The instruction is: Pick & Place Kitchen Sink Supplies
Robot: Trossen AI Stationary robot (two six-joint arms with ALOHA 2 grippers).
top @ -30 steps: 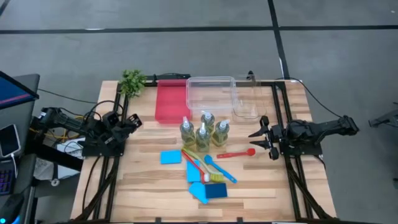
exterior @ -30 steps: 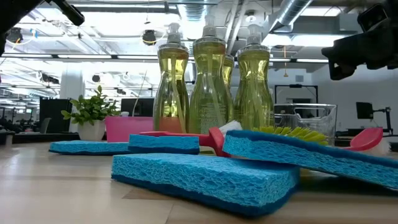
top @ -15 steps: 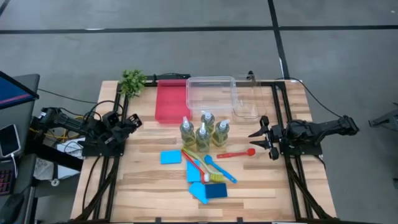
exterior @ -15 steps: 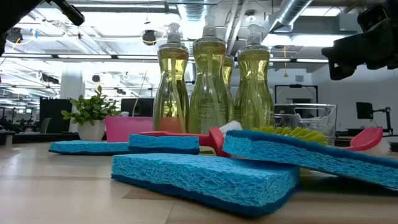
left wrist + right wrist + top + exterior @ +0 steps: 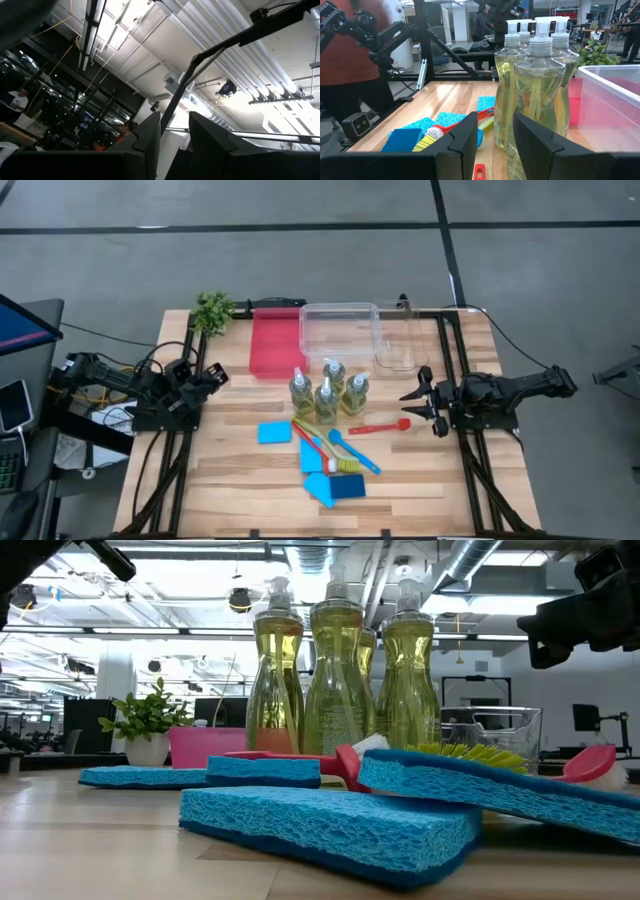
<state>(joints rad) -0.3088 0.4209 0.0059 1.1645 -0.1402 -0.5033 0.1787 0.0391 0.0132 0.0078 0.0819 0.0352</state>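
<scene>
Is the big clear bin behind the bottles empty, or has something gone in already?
Empty. From above, the large clear bin shows only bare table through its bottom; bottles, sponges and brushes all lie outside it.

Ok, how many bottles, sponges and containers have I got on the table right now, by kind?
Bottles: 4
Sponges: 4 (3 light blue, 1 darker)
Clear bins: 2
Red tray: 1
Total: 11
</scene>
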